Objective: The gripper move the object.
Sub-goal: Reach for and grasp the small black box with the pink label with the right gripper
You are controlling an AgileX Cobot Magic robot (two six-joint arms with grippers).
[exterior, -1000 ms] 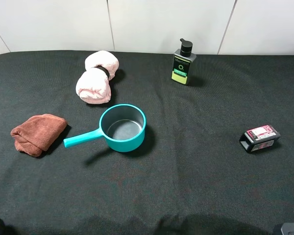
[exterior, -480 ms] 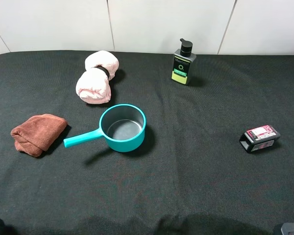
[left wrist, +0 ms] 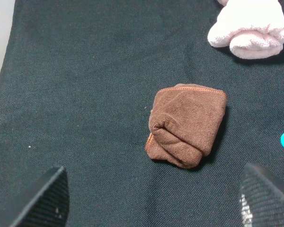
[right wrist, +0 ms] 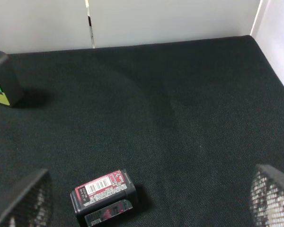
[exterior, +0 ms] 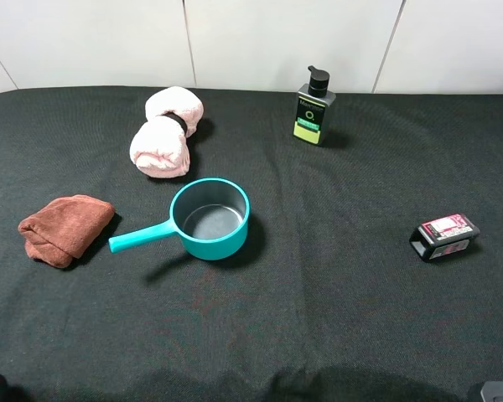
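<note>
The object, a small black box [exterior: 444, 236] with a pink-and-white label, lies on the black cloth at the right. In the right wrist view the box [right wrist: 104, 191] lies between and ahead of the fingers, closer to one of them. My right gripper [right wrist: 149, 205] is open and empty. My left gripper [left wrist: 154, 203] is open and empty, with a brown folded cloth [left wrist: 187, 125] ahead of it. In the exterior high view only small bits of the arms show at the bottom corners.
A teal pot [exterior: 210, 218] with a handle stands left of centre. A pink rolled towel [exterior: 166, 132] lies behind it and the brown cloth [exterior: 63, 228] at the far left. A black pump bottle [exterior: 315, 109] stands at the back.
</note>
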